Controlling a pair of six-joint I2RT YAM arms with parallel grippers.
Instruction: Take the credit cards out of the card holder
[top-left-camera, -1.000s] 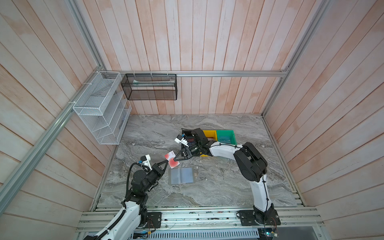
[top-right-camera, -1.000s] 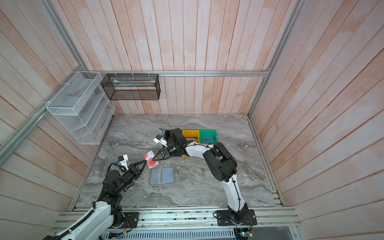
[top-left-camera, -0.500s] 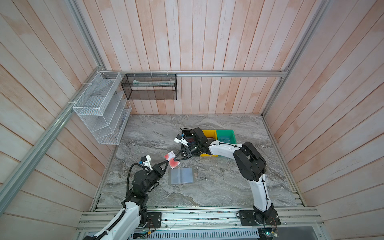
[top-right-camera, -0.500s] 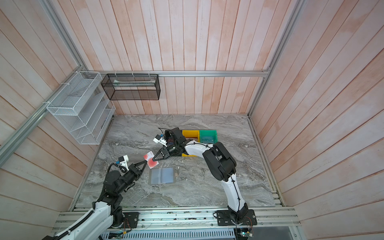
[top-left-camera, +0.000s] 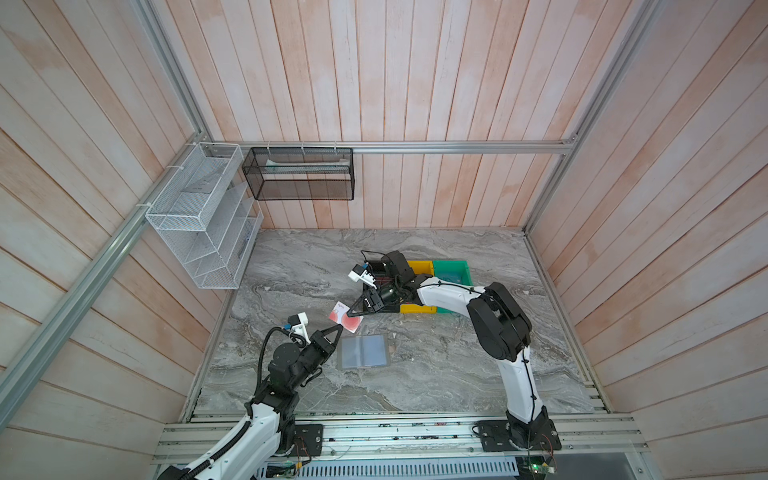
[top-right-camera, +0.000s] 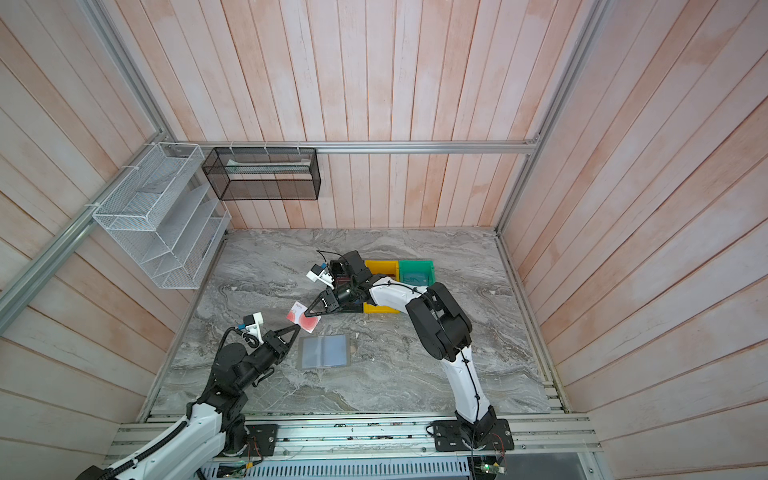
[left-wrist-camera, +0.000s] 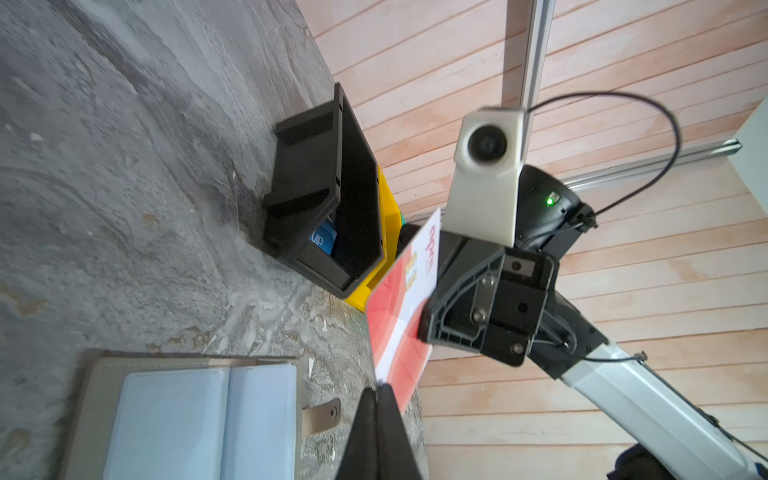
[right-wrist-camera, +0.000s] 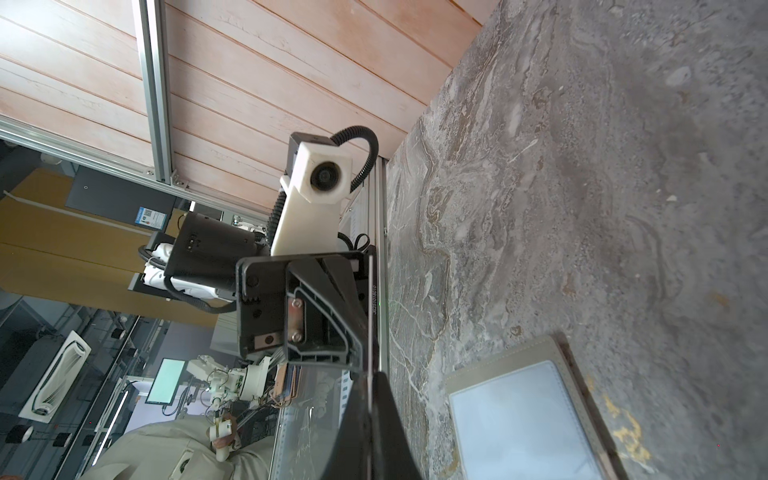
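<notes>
My left jaws and right jaws are both closed tight on the white card (top-left-camera: 344, 319), holding it above the bench (top-left-camera: 436, 374), just far-left of the open card holder (top-left-camera: 365, 352).

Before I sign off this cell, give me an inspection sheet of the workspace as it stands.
Surface: marble table, no spills seen.
Job's things: card holder lies open; white card held off the table; blue card in the black bin.
Clutter: yellow bin, green bin beside the black one.
Grippers: left gripper and right gripper both shut on the white card.
Cables: black cable loops off the left wrist camera, not snagged.
Surroundings: white wire rack, black mesh basket on plank walls.
</notes>
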